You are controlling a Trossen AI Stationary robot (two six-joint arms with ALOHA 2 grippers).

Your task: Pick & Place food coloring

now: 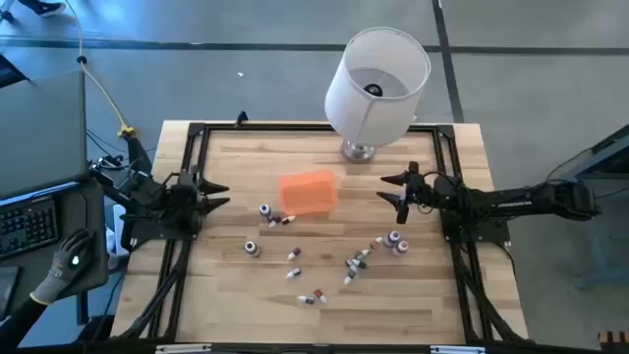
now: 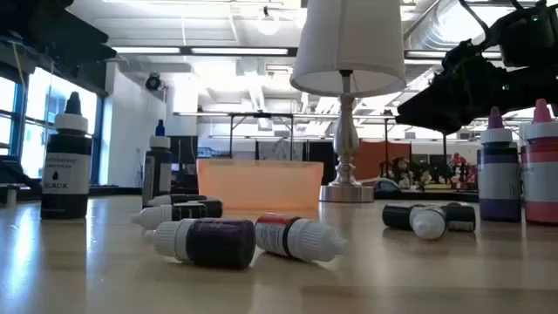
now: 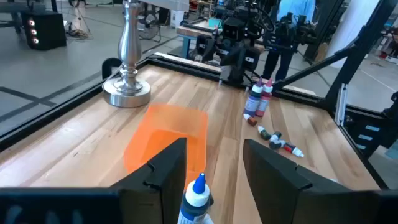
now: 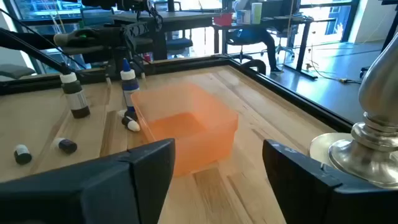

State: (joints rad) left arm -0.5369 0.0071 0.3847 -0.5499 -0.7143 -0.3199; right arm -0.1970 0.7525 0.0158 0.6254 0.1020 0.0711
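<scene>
waiting at the left edge of the wooden table (image 1: pixel 226 305), the left gripper (image 1: pixel 218 196) holds its fingers wide with nothing between them, and a blue-capped bottle (image 3: pixel 198 198) stands just in front of it in its wrist view. a gloved hand (image 1: pixel 71 264) of a person rests off the table's left side, near a keyboard (image 1: pixel 28 224).

toward the middle, the food coloring bottles (image 1: pixel 324 258) lie scattered across the board, some upright and some on their sides, spread between the two arms and toward the near edge. the orange box (image 1: pixel 308 191) sits open just behind them, near the table's centre, and no bottle shows inside it. a lamp (image 1: pixel 376 87) stands by the far edge, close beside the box.

at the right, the right gripper (image 1: pixel 397 190) hovers over the table with fingers spread wide and empty, two upright bottles (image 1: pixel 396 242) standing near it.

the risks look plain: bottles on their sides are round and could roll from a closing pinch; upright ones seem easy to tip with a glancing finger. the tight cluster right of centre could be scattered by one reach, and a careless swing toward the box might clip the lamp base (image 4: pixel 356 152).
</scene>
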